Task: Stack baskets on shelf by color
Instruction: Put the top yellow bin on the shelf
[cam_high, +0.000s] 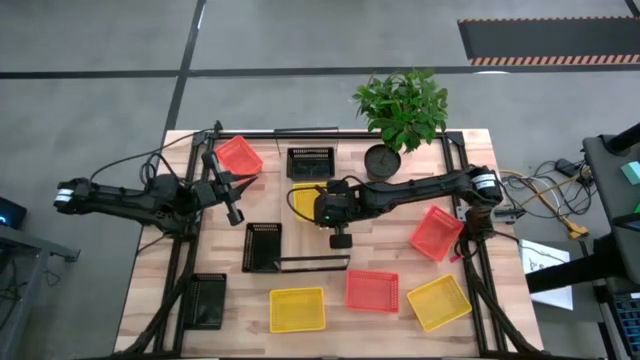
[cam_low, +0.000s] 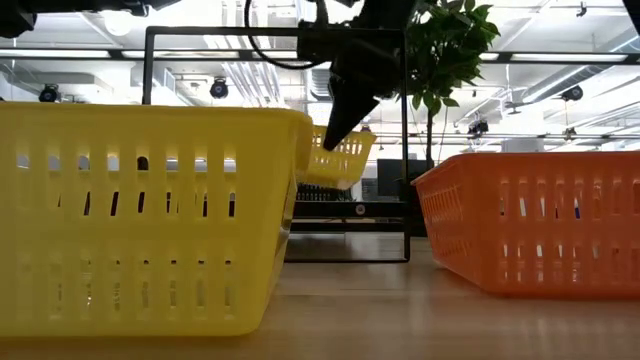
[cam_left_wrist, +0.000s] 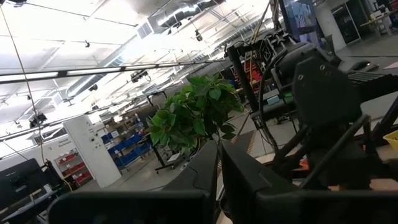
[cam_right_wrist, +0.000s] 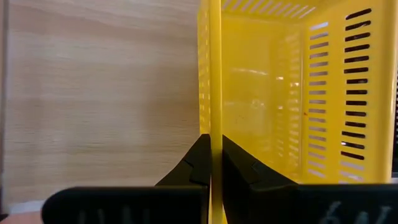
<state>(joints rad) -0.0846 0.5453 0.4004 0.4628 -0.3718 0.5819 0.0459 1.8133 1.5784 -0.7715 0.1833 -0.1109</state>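
My right gripper (cam_high: 322, 206) is over the middle of the table, shut on a yellow basket (cam_high: 303, 200), which also shows raised in the low view (cam_low: 338, 158). The shelf's thin black frame (cam_high: 315, 262) shows as an upright frame in the low view (cam_low: 405, 150). A black basket (cam_high: 310, 162) lies beyond the yellow one. A red basket (cam_high: 238, 157) lies at the far left. My left gripper (cam_high: 238, 182) is beside it; its fingers (cam_left_wrist: 219, 152) are shut and hold nothing I can see. My right gripper pinches the yellow basket's end wall at its rim (cam_right_wrist: 214, 118), the wall toward the table's near side, with one finger inside the basket and one outside. The fingers (cam_low: 332, 125) slant down from above. The basket is lifted clear and hangs tilted.
On the near half lie two yellow baskets (cam_high: 297, 308) (cam_high: 437, 302), two red ones (cam_high: 372, 290) (cam_high: 436, 232) and two black ones (cam_high: 262, 245) (cam_high: 205, 300). A potted plant (cam_high: 400, 110) stands at the far edge. A yellow basket (cam_low: 140, 215) and a red one (cam_low: 530, 220) fill the low view's foreground.
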